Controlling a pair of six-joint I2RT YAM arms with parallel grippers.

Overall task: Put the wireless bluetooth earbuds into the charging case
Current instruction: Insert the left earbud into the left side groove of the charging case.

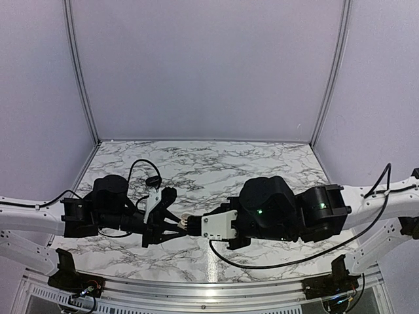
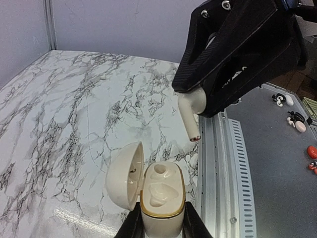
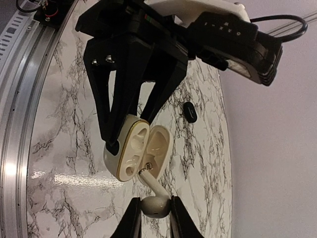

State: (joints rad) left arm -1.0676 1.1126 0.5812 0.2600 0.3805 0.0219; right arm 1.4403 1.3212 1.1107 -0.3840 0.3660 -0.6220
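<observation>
The charging case (image 2: pixel 161 198) is cream-white with a gold rim. Its lid (image 2: pixel 124 173) is swung open to the left, and both pockets show empty. My left gripper (image 2: pixel 162 218) is shut on the case body and holds it above the table's near edge. My right gripper (image 3: pixel 154 210) is shut on the head of a cream-white earbud (image 3: pixel 156 206). The earbud's stem points at the case (image 3: pixel 130 151), with its tip still clear of the rim. In the left wrist view the earbud (image 2: pixel 190 111) hangs a little above the case. No second earbud is clearly in view.
A small black oval object (image 3: pixel 189 111) lies on the marble table (image 1: pixel 216 163) beyond the case. The aluminium rail (image 2: pixel 218 163) runs along the near edge. Both grippers meet at the centre front (image 1: pixel 186 224). Purple walls close the back and sides.
</observation>
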